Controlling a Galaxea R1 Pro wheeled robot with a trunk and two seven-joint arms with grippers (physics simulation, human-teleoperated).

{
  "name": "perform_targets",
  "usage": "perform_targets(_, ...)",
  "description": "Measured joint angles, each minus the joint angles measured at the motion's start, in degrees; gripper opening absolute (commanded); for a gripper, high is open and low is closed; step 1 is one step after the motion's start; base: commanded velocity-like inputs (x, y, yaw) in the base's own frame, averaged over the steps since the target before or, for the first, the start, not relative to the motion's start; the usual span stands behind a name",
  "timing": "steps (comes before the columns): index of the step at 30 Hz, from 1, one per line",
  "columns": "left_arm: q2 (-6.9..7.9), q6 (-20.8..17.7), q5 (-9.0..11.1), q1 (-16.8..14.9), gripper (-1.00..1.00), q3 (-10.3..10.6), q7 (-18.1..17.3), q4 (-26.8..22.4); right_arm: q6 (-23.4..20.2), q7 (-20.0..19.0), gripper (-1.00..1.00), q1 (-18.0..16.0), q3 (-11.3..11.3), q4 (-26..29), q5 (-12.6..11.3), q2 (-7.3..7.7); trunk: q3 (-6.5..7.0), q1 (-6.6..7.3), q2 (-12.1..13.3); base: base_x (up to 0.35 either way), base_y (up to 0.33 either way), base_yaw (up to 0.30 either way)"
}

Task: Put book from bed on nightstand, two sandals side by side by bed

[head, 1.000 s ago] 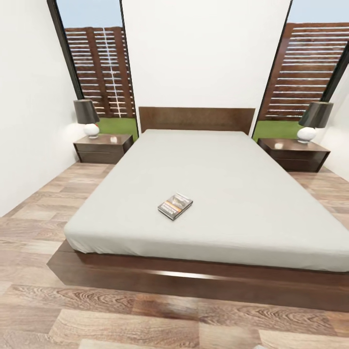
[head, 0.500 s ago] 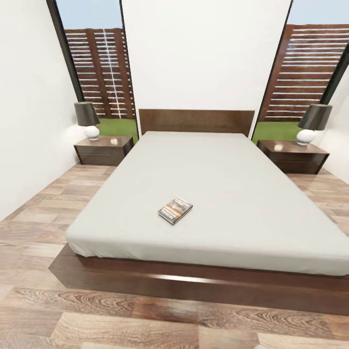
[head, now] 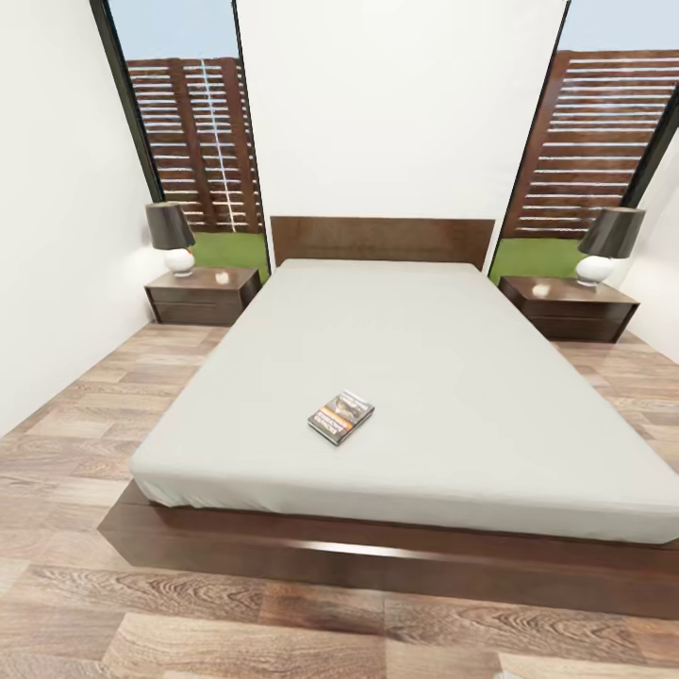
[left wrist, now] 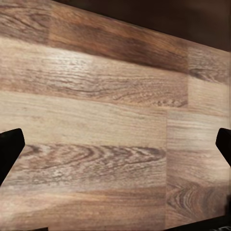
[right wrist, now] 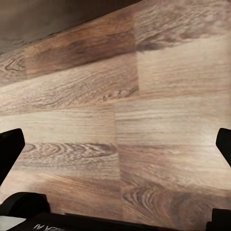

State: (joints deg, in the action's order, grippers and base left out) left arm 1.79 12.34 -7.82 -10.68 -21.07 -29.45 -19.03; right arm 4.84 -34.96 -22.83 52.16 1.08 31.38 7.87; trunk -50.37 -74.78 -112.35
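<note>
The book (head: 340,416) lies flat on the pale grey bed (head: 405,377), near its foot end and left of centre. One dark nightstand (head: 202,293) with a lamp stands left of the headboard, and a second nightstand (head: 569,306) with a lamp stands on the right. The sandals are out of view. In the left wrist view my left gripper (left wrist: 115,144) is open over bare wood floor, its black fingertips (left wrist: 9,149) far apart. My right gripper (right wrist: 115,144) is open the same way above the floor planks. Neither holds anything.
Wood-plank floor (head: 85,405) runs along both sides of the bed and in front of its dark platform frame (head: 311,552). White walls close in on the left and behind. Tall windows (head: 193,141) flank the headboard.
The whole head view has shifted slightly, with the bed and nightstands sitting a little lower. That is the camera moving. The book has not moved on the bed.
</note>
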Motion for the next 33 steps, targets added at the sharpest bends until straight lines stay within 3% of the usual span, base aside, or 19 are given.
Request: perform_targets(33,0.0,0.0,0.0,0.0,1.0,0.0,0.0,0.0,0.1,-0.2,1.0,0.0,0.0,0.0,0.0,0.02,5.92,7.25,13.2,0.0,0.0,0.0)
